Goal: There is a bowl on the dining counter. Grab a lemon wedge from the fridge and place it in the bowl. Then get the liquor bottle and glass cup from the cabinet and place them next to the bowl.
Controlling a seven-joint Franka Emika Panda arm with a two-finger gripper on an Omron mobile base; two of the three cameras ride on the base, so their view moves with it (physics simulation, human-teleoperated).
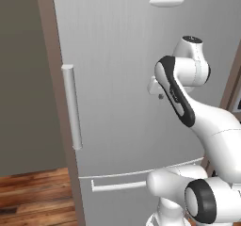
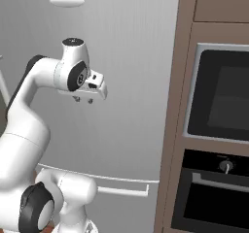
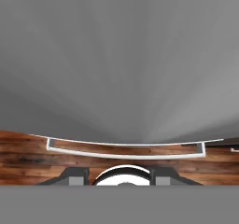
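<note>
Left base view, task stage: the fridge (image 1: 122,79) stands shut, its vertical bar handle (image 1: 72,107) at the door's left edge and the lower drawer's handle (image 1: 117,185) untouched; judged from this, the first step, opening the door to fetch the lemon wedge, is not yet done, and all later steps remain.
Left base view, arm pose: the arm rises from the lower right, elbow bent, the wrist turned toward the door face, well to the right of the bar handle.
Right base view, surroundings: a wall oven (image 2: 219,96) in a brown housing stands just right of the fridge.
Right base view, gripper: the gripper (image 2: 83,100) hangs from a level hand, fingertips pointing down, close to the door front and holding nothing.
Hand view, pincer state: the two fingertips (image 3: 77,175) rise well apart at the lower edge, so the jaws stand partly open and empty.
Hand view, ahead: the grey fridge door, drawer handle and wooden floor (image 3: 28,153) lie below.
</note>
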